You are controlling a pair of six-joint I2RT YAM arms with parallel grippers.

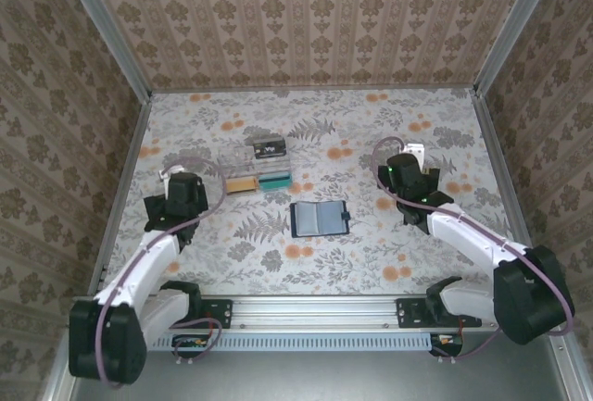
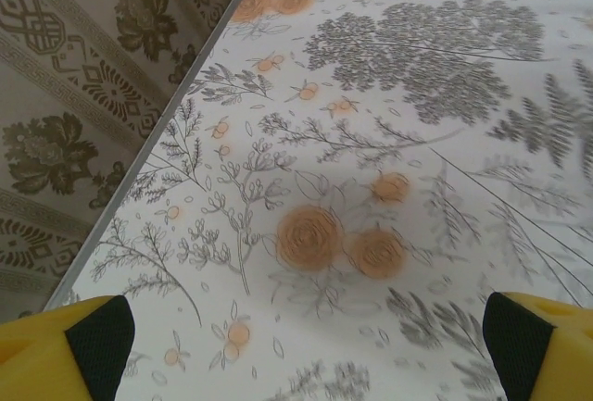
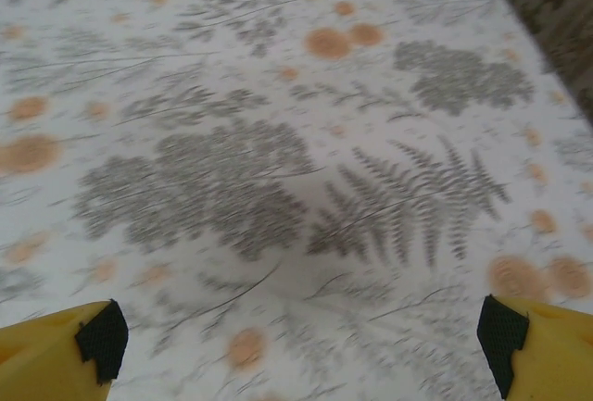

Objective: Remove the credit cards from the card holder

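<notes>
The card holder [image 1: 320, 219] lies open and flat at the table's middle, its grey-blue inside with card slots facing up and a small tab at its right edge. An orange-tan credit card [image 1: 243, 184] and a teal card [image 1: 274, 181] lie side by side in a clear tray behind and to the left of it. A dark card [image 1: 267, 148] sits at the tray's far end. My left gripper [image 1: 178, 183] [image 2: 306, 341] hovers left of the tray, open and empty over the bare cloth. To the right of the holder, my right gripper [image 1: 412, 168] [image 3: 301, 336] is open and empty as well.
The clear plastic tray [image 1: 260, 166] stands behind and to the left of the holder. Patterned walls with metal rails close the table on the left [image 1: 120, 197], back and right. A floral cloth [image 1: 306, 271] covers the tabletop.
</notes>
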